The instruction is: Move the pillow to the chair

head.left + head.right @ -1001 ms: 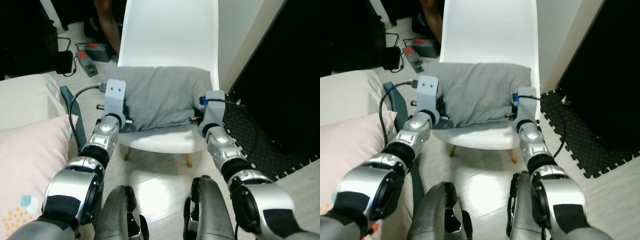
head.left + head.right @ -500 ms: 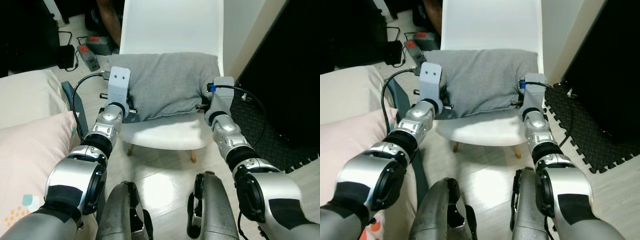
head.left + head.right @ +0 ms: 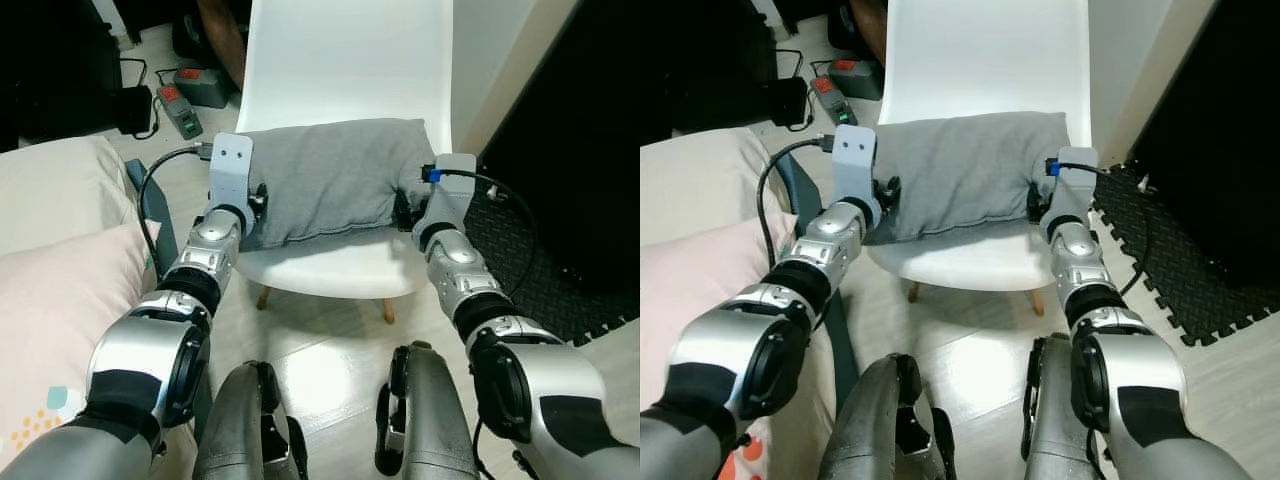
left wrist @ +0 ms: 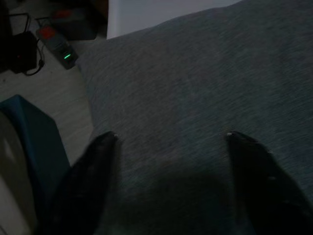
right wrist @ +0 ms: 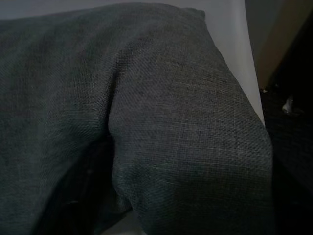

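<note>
A: Count, L to R, w/ the chair as ref?

B: Left of the white chair (image 3: 345, 60): 2 bed pillows, a beige one (image 3: 50, 200) and a pink one (image 3: 55, 310) nearer the robot. On the floor (image 3: 320, 350) beyond the chair's left side: 1 red-and-grey charger (image 3: 172, 105), a dark block (image 3: 130, 110) w/ cables next to it, plus part of a person (image 3: 222, 45) by the chair's back-left corner. On the seat: 1 grey pillow (image 3: 335, 180). Right of the chair: 1 black foam mat (image 3: 540, 270). 2 grippers.

A: Changes vs 0.5 s ago?

B: Pillow sits a bit lower on the seat, its front edge nearer the seat's front. Both wrists have moved slightly apart.

A: Pillow vs grippers?

B: Pillow lies across the seat, back edge against the backrest. Left gripper (image 4: 168, 139) is at its left end: fingers (image 4: 95, 166) spread apart, both tips resting on the cloth, nothing pinched btwn them. Right gripper (image 3: 408, 205) is at the right end, pressed into the fabric; right wrist view shows grey weave w/ a deep fold, and its dark fingers apart w/ bunched cloth btwn them.
</note>
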